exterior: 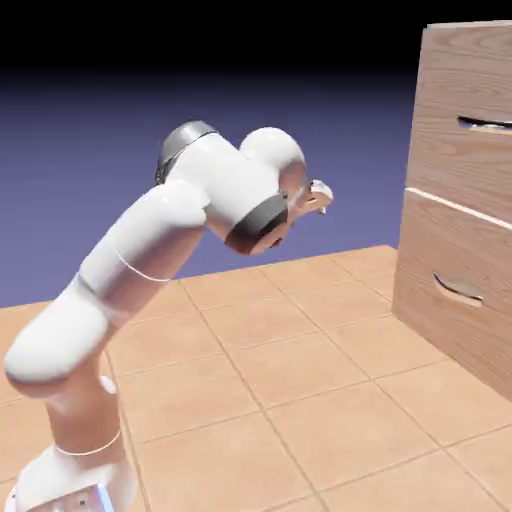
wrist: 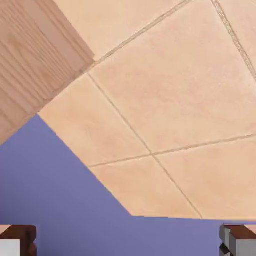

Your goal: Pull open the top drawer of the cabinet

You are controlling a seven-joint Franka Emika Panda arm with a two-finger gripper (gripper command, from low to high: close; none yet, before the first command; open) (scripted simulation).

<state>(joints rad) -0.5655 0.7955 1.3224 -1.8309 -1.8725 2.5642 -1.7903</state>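
The cabinet (exterior: 455,250) is a tall light-brown wood-grain box at the exterior view's right edge. The top drawer (exterior: 470,165) is its upper panel, shut flush, with a dark curved handle slot (exterior: 485,123). My gripper (exterior: 319,194) hangs in the air well left of the cabinet, lower than that slot, and touches nothing. In the hand view the two fingertips (wrist: 239,241) stand far apart at the bottom corners, so the gripper (wrist: 128,245) is open with nothing between them. A corner of the cabinet (wrist: 30,60) shows at that view's upper left.
The lower drawer (exterior: 450,320) has a like handle slot (exterior: 458,290) under a pale seam. Tan tiled floor (exterior: 300,380) stretches between the robot base and the cabinet. The hand view shows the same tiled floor (wrist: 170,100) against blue-violet backdrop.
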